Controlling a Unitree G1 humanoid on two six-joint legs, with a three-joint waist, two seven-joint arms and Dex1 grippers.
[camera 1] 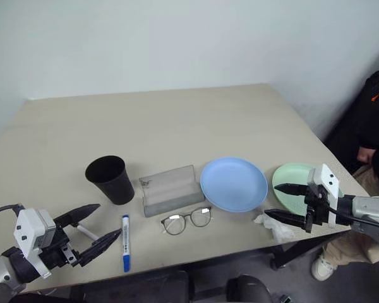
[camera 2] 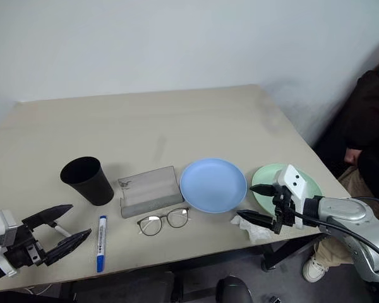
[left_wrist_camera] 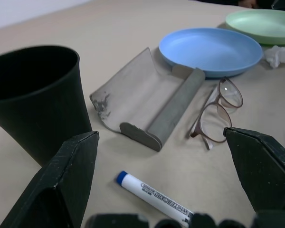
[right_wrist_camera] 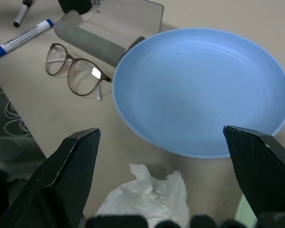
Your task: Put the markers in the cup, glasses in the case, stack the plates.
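1. My left gripper (camera 1: 95, 232) is hovering at the counter's (camera 1: 177, 120) near edge, fingers spread, holding nothing; the short marker (camera 1: 85, 231) is lying between them.
2. My right gripper (camera 1: 285, 202) is hanging over the green plate (camera 1: 290, 177), fingers spread, empty (crumpled tissue (camera 1: 273, 226) just beside).
3. Cup (camera 1: 110, 179), open case (camera 1: 170, 189) and blue plate (camera 1: 234, 184) are sitting in a row; glasses (camera 1: 187, 220) and the blue-capped marker (camera 1: 125, 242) are lying nearer me.

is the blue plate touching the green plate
Apart. In the left eye view a strip of bare table separates the blue plate from the green plate.
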